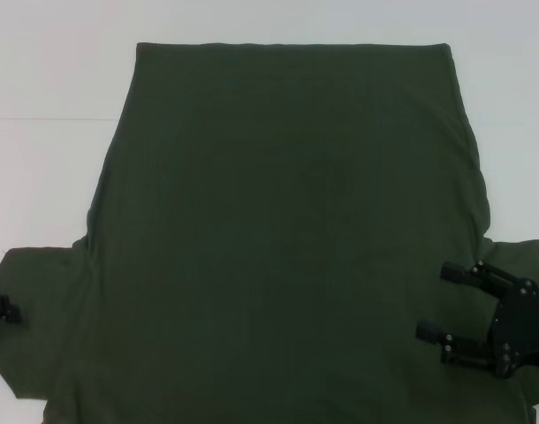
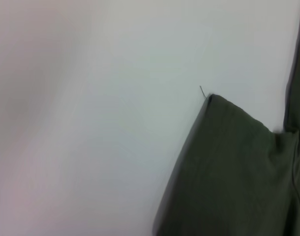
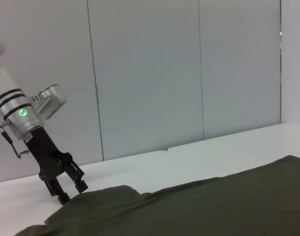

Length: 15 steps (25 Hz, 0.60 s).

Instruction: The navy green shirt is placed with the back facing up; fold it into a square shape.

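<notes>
Navy green T-shirt spread plain side up on a white table, a gripper at each sleeve.

The white table [image 1: 40, 79] carries the navy green shirt [image 1: 287, 230], which lies flat across most of it, its straight hem at the far end from the robot and both short sleeves spread out to the sides near the robot. The right gripper [image 1: 444, 305] hovers over the shirt's right sleeve, its two black fingers spread apart with nothing between them, pointing in toward the shirt's middle. The left gripper [image 3: 71, 189] sits at the outer edge of the shirt's left sleeve, fingertips down at the cloth; its fingers stand wide apart and do not pinch the fabric.
</notes>
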### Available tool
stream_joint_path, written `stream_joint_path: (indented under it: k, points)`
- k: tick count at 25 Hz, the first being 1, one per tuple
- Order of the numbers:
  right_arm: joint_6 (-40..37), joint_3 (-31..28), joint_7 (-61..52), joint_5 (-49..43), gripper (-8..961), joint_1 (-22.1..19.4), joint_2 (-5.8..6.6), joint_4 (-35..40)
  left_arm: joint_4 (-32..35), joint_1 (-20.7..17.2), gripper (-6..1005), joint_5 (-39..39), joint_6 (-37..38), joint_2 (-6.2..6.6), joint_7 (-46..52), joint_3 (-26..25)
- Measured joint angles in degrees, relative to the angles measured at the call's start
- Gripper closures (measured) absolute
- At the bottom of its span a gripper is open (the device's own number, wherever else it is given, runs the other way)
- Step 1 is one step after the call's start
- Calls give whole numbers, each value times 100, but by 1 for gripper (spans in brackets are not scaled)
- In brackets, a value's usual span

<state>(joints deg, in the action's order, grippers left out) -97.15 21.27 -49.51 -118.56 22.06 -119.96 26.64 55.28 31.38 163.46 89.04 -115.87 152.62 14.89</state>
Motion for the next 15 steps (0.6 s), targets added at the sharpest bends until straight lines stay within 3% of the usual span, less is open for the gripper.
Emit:
stream_joint_path:
  k: [15]
  points:
    - [-14,0,-1,0,40,0,0,-1,-64,1,139,8,-32,5,-8,14]
